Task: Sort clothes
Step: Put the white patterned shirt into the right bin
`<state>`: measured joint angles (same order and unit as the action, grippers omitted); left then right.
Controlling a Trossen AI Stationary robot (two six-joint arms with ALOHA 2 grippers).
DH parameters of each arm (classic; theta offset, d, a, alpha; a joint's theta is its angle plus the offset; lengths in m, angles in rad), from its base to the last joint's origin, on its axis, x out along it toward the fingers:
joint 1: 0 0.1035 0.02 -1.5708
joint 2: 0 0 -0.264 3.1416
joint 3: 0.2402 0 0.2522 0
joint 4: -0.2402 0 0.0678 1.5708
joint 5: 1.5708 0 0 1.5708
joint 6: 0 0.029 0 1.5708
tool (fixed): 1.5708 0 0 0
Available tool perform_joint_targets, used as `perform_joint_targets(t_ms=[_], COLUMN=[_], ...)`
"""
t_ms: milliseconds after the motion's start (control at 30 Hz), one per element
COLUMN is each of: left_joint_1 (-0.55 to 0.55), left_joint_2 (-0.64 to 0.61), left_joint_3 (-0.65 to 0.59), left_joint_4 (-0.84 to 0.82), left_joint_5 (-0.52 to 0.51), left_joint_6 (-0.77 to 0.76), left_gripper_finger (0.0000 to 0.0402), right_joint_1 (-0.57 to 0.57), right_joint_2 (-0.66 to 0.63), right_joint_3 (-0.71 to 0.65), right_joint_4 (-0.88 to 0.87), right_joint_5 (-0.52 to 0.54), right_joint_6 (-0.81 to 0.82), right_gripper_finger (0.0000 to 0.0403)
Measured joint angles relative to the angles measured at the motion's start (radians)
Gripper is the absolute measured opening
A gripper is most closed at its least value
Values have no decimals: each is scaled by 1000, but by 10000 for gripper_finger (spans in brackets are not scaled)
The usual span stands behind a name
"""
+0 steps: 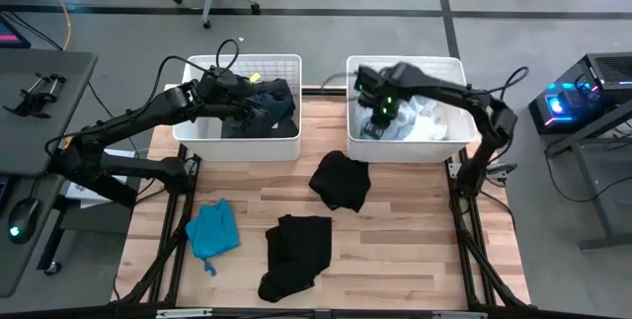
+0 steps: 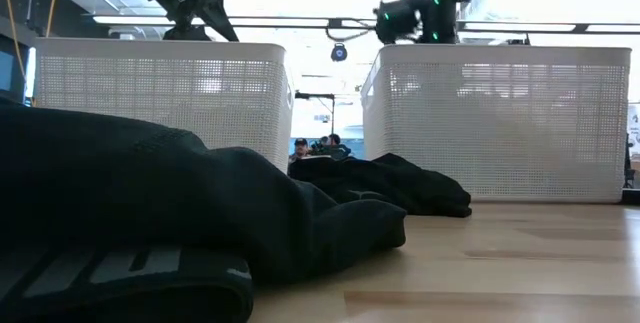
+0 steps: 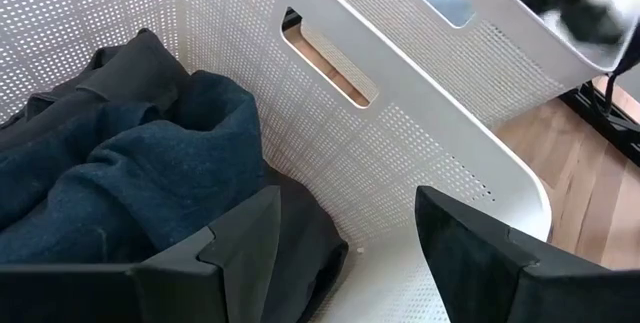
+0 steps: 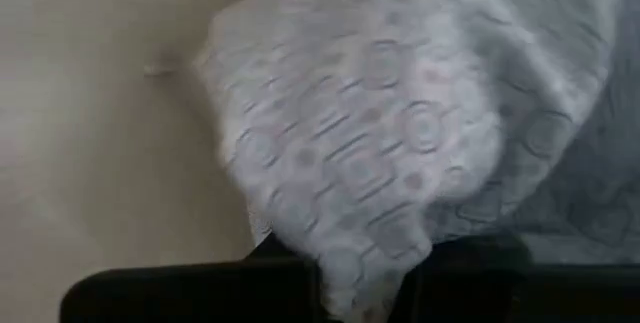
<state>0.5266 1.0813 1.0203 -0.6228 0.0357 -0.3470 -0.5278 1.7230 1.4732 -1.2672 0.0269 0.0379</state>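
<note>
Nearest the front edge of the wooden counter [image 1: 415, 260] lies a crumpled black garment [image 1: 296, 252], with a teal garment [image 1: 213, 228] just to its left. Farther back, a second black garment [image 1: 342, 181] sits just in front of the gap between the two baskets. Behind it, the left white lattice basket [image 1: 237, 147] holds dark navy and grey clothes [image 1: 265, 107]; the left claw [image 3: 345, 238] hangs inside this basket beside the pile, its fingers partly open and gripping nothing. The right white lattice basket [image 1: 410, 149], beside the left one, holds white and pale clothes [image 1: 427, 119]. The right claw [image 1: 380, 112] is at that basket's left side, pinched nearly closed on a pale grey-blue patterned cloth [image 4: 400, 133] that drapes over its fingers.
</note>
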Motion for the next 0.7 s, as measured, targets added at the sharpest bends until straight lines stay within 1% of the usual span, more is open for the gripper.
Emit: perform_joint_targets(t_ms=[67, 167, 233, 300, 400, 533, 633, 700], left_joint_1=[0, 0, 0, 0, 0, 0, 0, 0], left_joint_2=[0, 0, 0, 0, 0, 0, 0, 0], left_joint_3=[0, 0, 0, 0, 0, 0, 0, 0], left_joint_4=[0, 0, 0, 0, 0, 0, -4, -10], left_joint_5=[-1, -4, -6, -6, -6, -6, -6, -6], left_joint_6=[1, 5, 12, 17, 17, 18, 16, 10], left_gripper_finger=[220, 220, 220, 220, 220, 220, 220, 220], right_joint_1=[5, 2, -2, -9, -21, -32, -35, -35], right_joint_2=[-26, -46, -52, -52, -52, -76, -115, -149], right_joint_3=[-115, -247, -300, -321, -304, -223, -145, -101], right_joint_4=[86, 200, 249, 262, 242, 194, 170, 137], right_joint_5=[18, 28, 21, 17, 13, 22, 35, 45], right_joint_6=[50, 133, 158, 186, 220, 225, 228, 236], right_gripper_finger=[34, 46, 59, 76, 110, 157, 180, 188])
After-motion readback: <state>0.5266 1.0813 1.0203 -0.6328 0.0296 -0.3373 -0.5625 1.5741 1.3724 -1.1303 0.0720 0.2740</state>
